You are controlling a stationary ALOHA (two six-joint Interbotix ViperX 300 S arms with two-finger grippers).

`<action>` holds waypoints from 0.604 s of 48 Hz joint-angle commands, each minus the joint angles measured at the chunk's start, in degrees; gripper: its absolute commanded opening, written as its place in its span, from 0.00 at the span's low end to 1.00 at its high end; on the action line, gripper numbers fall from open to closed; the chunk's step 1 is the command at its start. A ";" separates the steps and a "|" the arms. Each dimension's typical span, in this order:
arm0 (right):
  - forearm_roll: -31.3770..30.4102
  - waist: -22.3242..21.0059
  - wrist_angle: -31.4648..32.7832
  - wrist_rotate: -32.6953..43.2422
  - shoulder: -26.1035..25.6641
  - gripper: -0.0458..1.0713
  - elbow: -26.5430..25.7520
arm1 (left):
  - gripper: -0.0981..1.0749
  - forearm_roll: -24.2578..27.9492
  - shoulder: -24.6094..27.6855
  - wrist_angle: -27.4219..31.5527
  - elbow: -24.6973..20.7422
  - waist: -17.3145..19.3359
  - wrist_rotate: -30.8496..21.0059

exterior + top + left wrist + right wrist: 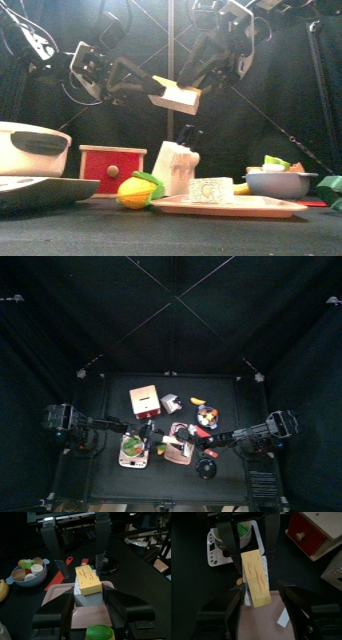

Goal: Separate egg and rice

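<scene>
The egg (89,579), a yellow slab with orange streaks, lies on a grey-white block of rice (88,598). The pair hangs in the air above a pink tray (93,616). My left gripper (90,601) is shut on the rice from both sides. My right gripper (264,593) reaches in from the opposite side, its jaws open and standing either side of the egg (256,577) with a gap on one side. In the front view the piece (175,95) is held high between the two arms. From above the grippers meet at the table's middle front (167,441).
A bowl (27,574) of toy food and a red utensil (59,574) lie beside the tray. Nearby stand a red drawer box (112,165), a white knife block (177,165), a white cooker (30,150) and a yellow-green fruit (136,190). A small white block (210,190) rests on the tray.
</scene>
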 commanded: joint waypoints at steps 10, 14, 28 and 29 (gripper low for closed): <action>-0.09 -0.53 -0.18 0.00 -0.79 0.61 -1.41 | 0.56 -0.09 -0.62 -0.35 -1.14 0.00 0.09; -0.09 -0.53 -0.18 0.00 -1.23 0.58 -1.14 | 0.56 -0.09 -0.62 -0.35 -0.88 0.26 0.09; 0.62 -0.53 0.35 0.26 -2.81 0.47 0.00 | 0.56 -0.44 -0.70 -0.26 -0.09 1.41 0.09; 0.62 -0.53 0.35 0.26 -2.90 0.47 0.18 | 0.56 -0.44 -0.79 -0.35 0.00 1.49 0.09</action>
